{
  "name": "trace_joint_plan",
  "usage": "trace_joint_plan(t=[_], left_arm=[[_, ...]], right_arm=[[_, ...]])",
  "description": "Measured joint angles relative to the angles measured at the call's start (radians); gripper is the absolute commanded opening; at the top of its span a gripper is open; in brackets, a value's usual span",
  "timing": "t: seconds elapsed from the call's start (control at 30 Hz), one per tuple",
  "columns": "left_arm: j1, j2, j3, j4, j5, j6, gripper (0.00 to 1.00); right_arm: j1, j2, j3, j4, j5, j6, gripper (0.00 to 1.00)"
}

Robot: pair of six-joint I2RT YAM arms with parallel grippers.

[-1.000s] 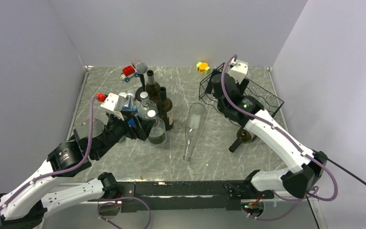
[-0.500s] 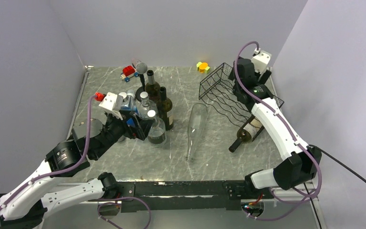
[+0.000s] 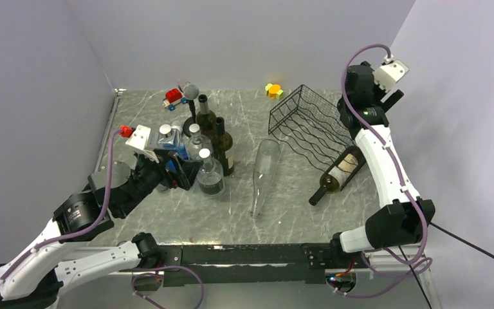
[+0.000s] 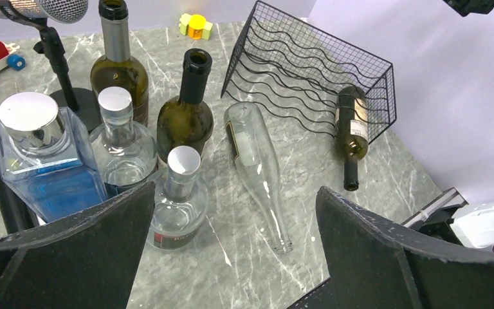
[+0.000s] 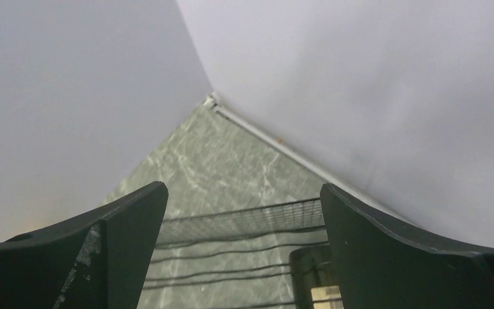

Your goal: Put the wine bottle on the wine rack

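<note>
Overhead view looks down; 2 wrist views share wine rack.

Wine rack: black thin wire, box-like, with wavy scalloped tiers and mesh ends. It stood at the far right of the table.

Wine bottle: dark glass with a pale label. It lay on its side in the rack's nearest trough, body inside the wire, neck jutting out toward the near-left.
</note>
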Motion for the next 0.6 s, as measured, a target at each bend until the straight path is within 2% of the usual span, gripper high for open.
trace_joint_plan(t=[0.3,0.4,0.47,0.6], left_arm=[[0.0,-0.006,0.013,-0.031,-0.01,0.0,0.99],[0.0,-0.004,0.013,-0.031,-0.009,0.0,0.99],[0.0,-0.001,0.015,-0.032,-0.009,0.0,0.99],[0.0,0.009,0.024,-0.034,-0.009,-0.001,0.99]], right_arm=[[-0.09,0.001,0.0,0.067,0.006,-0.095,0.95],[-0.106,0.004,0.011,0.069,-0.035,-0.122,0.95],[-0.13,0.03,0.064,0.052,-0.086,-0.128,0.95],[-0.191,0.154,0.277,-0.005,-0.171,-0.132,0.95]])
